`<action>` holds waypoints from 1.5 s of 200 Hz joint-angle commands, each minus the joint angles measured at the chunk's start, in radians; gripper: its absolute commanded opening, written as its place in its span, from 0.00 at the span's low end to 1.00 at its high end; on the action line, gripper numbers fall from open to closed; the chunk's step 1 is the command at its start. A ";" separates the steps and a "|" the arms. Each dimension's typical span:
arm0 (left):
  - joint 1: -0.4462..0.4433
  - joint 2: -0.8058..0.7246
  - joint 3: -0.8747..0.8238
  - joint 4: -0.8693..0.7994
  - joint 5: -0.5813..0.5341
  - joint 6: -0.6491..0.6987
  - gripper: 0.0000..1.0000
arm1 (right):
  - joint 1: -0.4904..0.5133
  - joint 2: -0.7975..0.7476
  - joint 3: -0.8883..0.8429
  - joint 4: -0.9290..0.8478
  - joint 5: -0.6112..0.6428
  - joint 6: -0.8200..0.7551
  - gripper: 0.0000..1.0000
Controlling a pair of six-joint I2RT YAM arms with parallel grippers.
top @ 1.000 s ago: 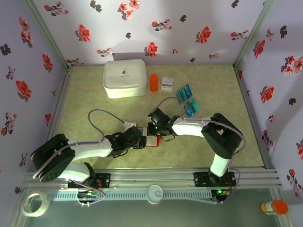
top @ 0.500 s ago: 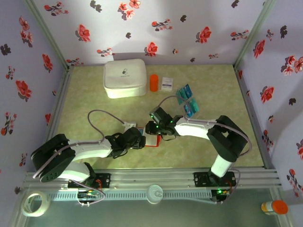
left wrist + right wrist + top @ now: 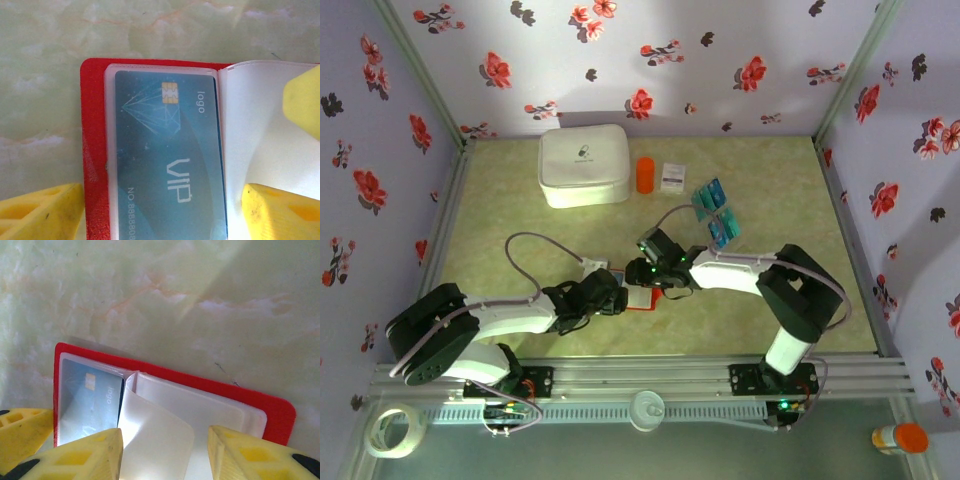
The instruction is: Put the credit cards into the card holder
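Fingers (image 3: 45, 210) first: my left gripper (image 3: 162, 207) is spread wide, one yellow tip beside the small flat red fold-open card holder (image 3: 92, 150) and one on it, gripping nothing. My right gripper (image 3: 165, 452) is spread too, with a soft clear pocket flap (image 3: 155, 440) loose between its tips. One teal plastic credit card (image 3: 165, 160) sits in a pocket. More teal cards (image 3: 723, 228) lie close together, further back. I think they are light, stiff and slippery, so pinch a short edge. Both arms bend low over the holder.
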State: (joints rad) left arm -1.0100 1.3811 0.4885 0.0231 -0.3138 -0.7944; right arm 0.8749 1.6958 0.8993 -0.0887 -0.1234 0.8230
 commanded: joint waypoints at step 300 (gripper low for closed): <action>0.179 -0.597 -0.066 -0.385 -0.109 -0.028 1.00 | 0.096 0.166 0.126 0.184 -0.097 0.144 0.60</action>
State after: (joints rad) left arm -0.8394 0.7876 0.4416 -0.3531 -0.3935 -0.7994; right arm 0.9714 1.8648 1.0336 0.0818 -0.2092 0.9543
